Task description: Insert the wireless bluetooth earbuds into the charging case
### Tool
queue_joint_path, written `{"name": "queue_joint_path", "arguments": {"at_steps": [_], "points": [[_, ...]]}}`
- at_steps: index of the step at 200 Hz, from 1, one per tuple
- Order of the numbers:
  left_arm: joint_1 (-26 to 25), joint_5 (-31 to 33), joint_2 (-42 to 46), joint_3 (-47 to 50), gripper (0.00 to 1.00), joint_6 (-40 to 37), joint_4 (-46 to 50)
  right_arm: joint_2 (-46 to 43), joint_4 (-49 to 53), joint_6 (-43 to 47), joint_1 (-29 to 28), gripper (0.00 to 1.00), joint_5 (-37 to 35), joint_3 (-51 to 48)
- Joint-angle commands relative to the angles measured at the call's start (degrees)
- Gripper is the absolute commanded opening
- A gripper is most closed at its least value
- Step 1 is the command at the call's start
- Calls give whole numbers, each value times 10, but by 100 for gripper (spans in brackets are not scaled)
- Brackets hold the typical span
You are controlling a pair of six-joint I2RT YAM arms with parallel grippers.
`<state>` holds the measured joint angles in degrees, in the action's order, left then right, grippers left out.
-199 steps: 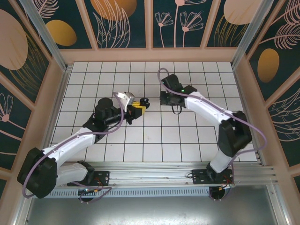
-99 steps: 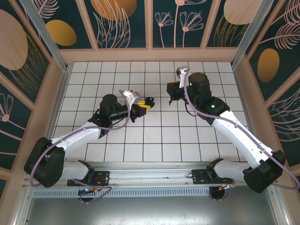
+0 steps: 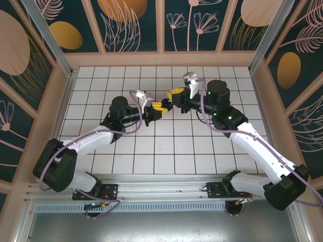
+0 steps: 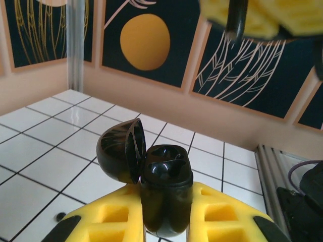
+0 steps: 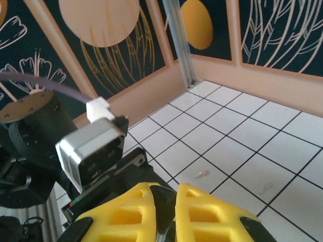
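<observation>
My left gripper [image 3: 159,106] [image 4: 166,190] is shut on a glossy black charging case [image 4: 164,186] [image 3: 164,103]. The case stands upright between the yellow fingers, with its lid [image 4: 120,151] flipped open to the left and dark sockets showing on top. My right gripper [image 3: 175,94] [image 5: 164,190] is shut on a small black earbud [image 5: 164,204], only a sliver of which shows between the pads. In the left wrist view that earbud [image 4: 236,21] hangs from the right gripper's yellow fingers above and to the right of the open case, apart from it.
White tiled floor [image 3: 166,146] with wooden walls and patterned panels all round. The left wrist's camera block [image 5: 91,150] sits close in front of my right gripper. Two small pale specks [image 5: 202,174] lie on the tiles. An aluminium rail [image 3: 166,184] runs along the near edge.
My right arm has risen higher, bringing its fingers close to the left gripper. The left gripper, still holding the case, has shifted slightly back and to the right.
</observation>
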<state>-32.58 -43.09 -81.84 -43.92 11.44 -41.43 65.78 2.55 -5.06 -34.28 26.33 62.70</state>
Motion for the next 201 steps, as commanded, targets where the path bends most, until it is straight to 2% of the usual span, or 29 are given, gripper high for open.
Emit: {"name": "queue_joint_path", "arguments": {"at_steps": [1, 67, 201], "points": [[-2, -29, -10, -19, 0, 19, -48, 4, -55, 19, -3, 11, 40, -19], [-2, -40, -12, -19, 0, 43, -81, 51, -67, 20, -5, 11, 68, -8], [-2, -38, 14, -5, 0, 39, -75, 36, -23, 62, -4, 11, 65, 6]]}}
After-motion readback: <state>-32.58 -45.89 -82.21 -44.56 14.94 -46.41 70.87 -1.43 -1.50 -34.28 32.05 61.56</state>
